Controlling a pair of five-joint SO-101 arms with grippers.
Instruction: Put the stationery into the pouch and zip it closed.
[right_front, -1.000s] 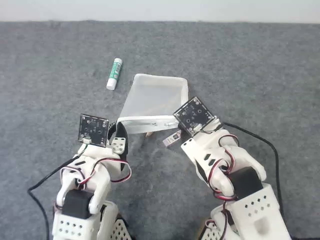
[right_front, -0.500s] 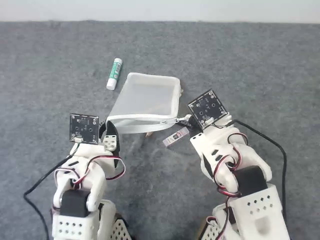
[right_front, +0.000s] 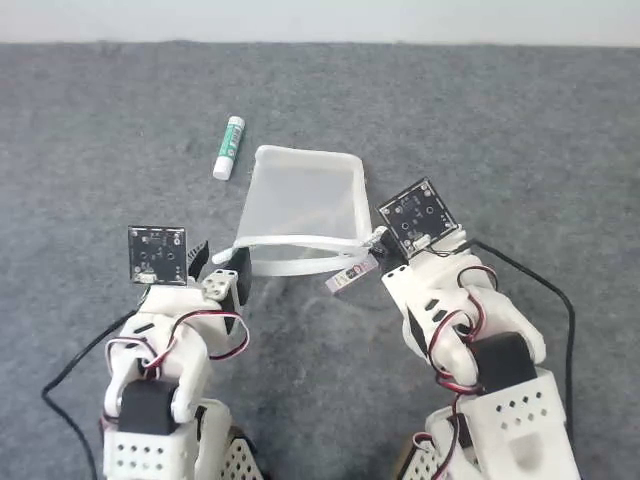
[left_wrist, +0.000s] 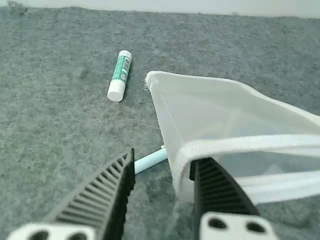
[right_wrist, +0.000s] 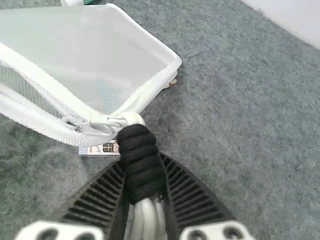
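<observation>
The white translucent pouch (right_front: 303, 198) lies mid-table, its mouth gaping toward the arms. My right gripper (right_front: 375, 243) (right_wrist: 141, 165) is shut on the black zipper pull cord (right_wrist: 136, 150) at the pouch's right end, just behind the metal slider (right_wrist: 107, 121). My left gripper (right_front: 222, 262) (left_wrist: 165, 160) is open at the pouch's left corner (left_wrist: 181, 167), which rests against one finger (left_wrist: 215, 190). A green-and-white glue stick (right_front: 229, 147) (left_wrist: 120, 75) lies on the carpet left of the pouch. A pale blue stick (left_wrist: 150, 160) pokes out from under the pouch. A small printed block (right_front: 348, 276) (right_wrist: 102, 149) lies below the zipper.
Grey carpet (right_front: 520, 130) covers the table, with open room on the right and at the far left. A pale wall runs along the far edge. Cables trail from both arms near the front.
The right gripper has drawn the zipper pull to the right. The left gripper has opened. The pouch has shifted and its mouth now gapes.
</observation>
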